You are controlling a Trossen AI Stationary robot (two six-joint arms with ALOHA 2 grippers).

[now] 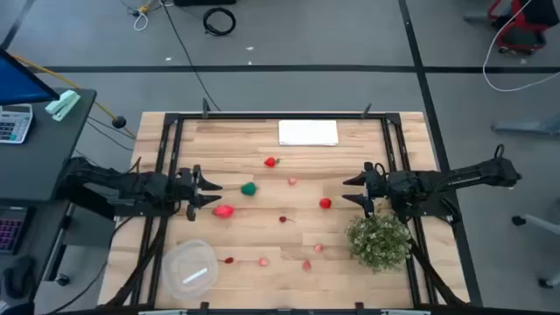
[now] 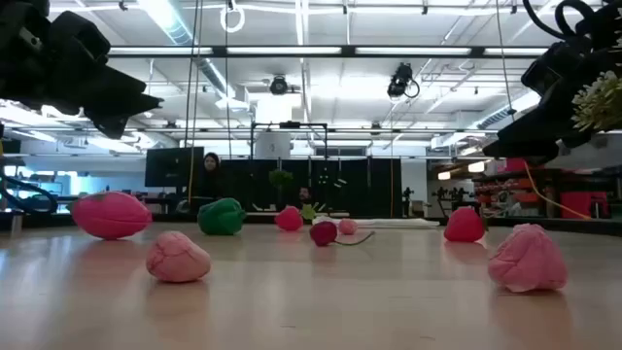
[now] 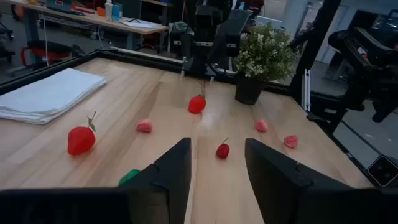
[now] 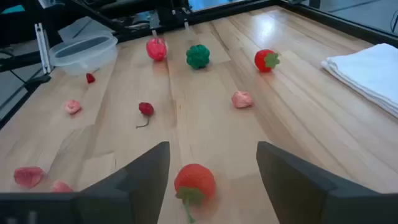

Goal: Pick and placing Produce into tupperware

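High view shows the produce scattered across the table: a pink piece (image 1: 224,211) and a green one (image 1: 249,187) just ahead of the left gripper (image 1: 210,192), whose fingers stand partly open, holding nothing. A red fruit (image 1: 325,204) lies just before the right gripper (image 1: 354,191), likewise partly open and holding nothing. The tupperware (image 1: 189,269) sits well apart, off to the left gripper's side, near the table's edge.

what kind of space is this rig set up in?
Likely a robotics lab or workshop: a light wooden table on grey concrete floor, rows of ceiling strip lights above an open hall, and cluttered workbenches behind.
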